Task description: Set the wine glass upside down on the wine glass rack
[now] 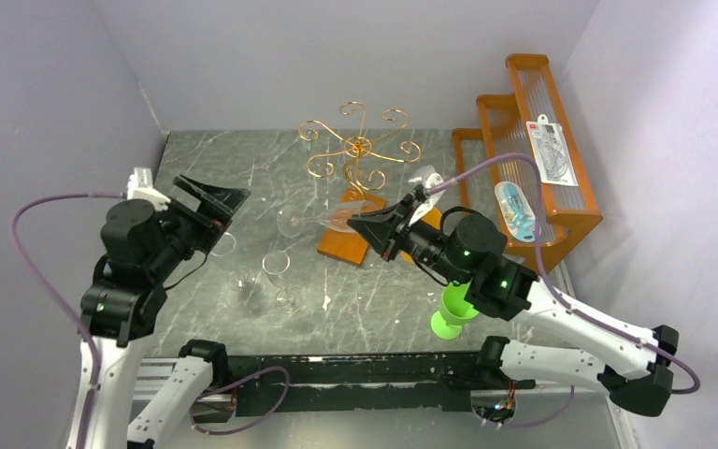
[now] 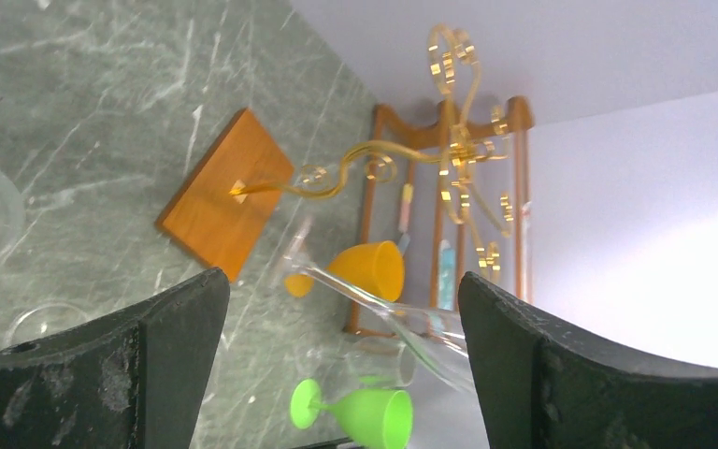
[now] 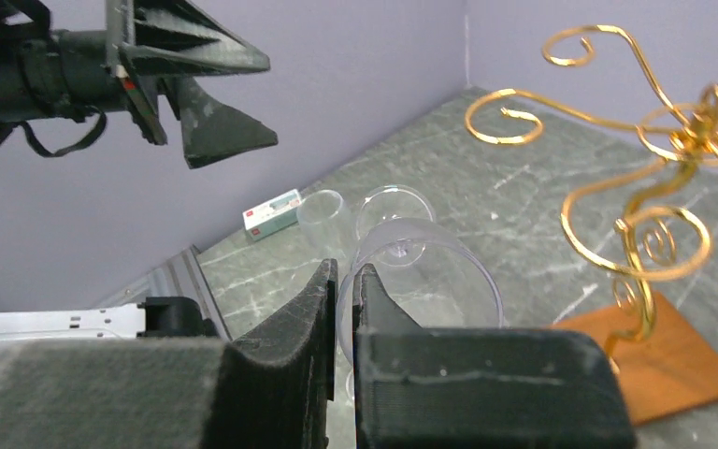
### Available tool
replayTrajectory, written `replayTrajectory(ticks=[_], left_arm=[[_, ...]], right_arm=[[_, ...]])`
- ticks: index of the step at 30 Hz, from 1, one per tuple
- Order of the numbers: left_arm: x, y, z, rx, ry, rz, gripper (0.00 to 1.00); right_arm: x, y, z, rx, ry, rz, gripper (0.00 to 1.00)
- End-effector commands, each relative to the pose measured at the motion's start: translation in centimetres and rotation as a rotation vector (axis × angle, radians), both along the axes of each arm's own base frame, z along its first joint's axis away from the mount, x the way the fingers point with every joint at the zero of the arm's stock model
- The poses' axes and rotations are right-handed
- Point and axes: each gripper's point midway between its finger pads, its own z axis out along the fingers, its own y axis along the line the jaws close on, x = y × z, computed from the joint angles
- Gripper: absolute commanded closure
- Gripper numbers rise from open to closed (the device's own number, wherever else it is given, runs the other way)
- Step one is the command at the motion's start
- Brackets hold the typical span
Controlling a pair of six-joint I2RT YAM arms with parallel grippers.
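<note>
Grey marbled desk [image 1: 243,154] between pale lilac walls carries the scene. Ahead and to the right of the right end effector [image 1: 374,232] stands the wine glass rack [image 1: 360,150]. Its copper-gold scroll arms rise above finger level, and its flat wooden base lies below and to the right of the fingers. That end effector is clamped tight on the wine glass [image 1: 304,223], which is off the desk and lies roughly level, with the stem and foot reaching out ahead of the fingers. The hold appears to be on the rim of the bowl. The left end effector [image 1: 224,208] hangs with its jaws spread wide and nothing between them, apart from the bowl on its far side.

The glass looks light, rigid, slick and easily broken, with thin clear walls and a narrow stem. The stem, close to the bowl, seems the sensible place to hold it. That limits swing and leaves the foot free to slide into a scroll arm. A harder squeeze, or wire knocking the bowl, could crack it.
</note>
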Motion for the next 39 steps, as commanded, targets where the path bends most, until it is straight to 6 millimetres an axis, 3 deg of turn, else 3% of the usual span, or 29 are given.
replayTrajectory(ticks=[1, 7, 11, 15, 18, 22, 25, 30, 39], left_arm=[[-1.6, 1.0, 2.9, -0.064, -0.049, 0.067, 0.03], [-2.2, -1.0, 1.6, -0.288, 0.045, 0.03, 0.03], [-1.8, -3.6, 1.9, -0.438, 0.057, -0.092, 0.03], [-1.2, -4.5, 2.7, -0.441, 0.049, -0.146, 0.05], [-1.0, -4.6, 3.1, -0.428, 0.046, -0.154, 0.18], [-0.9, -4.4, 3.6, -0.473, 0.025, -0.141, 0.28], [-0.9, -4.4, 2.9, -0.514, 0.046, -0.127, 0.33], [-1.1, -3.3, 2.3, -0.567, 0.049, -0.042, 0.53], [-1.2, -1.6, 2.9, -0.655, 0.036, 0.068, 0.45]], right_arm=[[-0.7, 1.7, 5.7, 0.119, -0.173, 0.067, 1.0], [-0.9, 3.4, 8.7, 0.184, -0.299, 0.093, 1.0], [-0.8, 4.4, 9.0, 0.201, -0.346, 0.087, 1.0], [-0.9, 6.2, 8.7, 0.193, -0.356, 0.11, 1.0], [-1.2, 7.6, 8.4, 0.183, -0.371, 0.124, 1.0], [-1.6, 9.2, 7.8, 0.152, -0.386, 0.13, 1.0], [-2.2, 10.1, 7.6, 0.145, -0.39, 0.153, 1.0], [-2.7, 11.0, 7.2, 0.131, -0.394, 0.173, 1.0], [-3.2, 11.0, 6.8, 0.157, -0.402, 0.191, 1.0]])
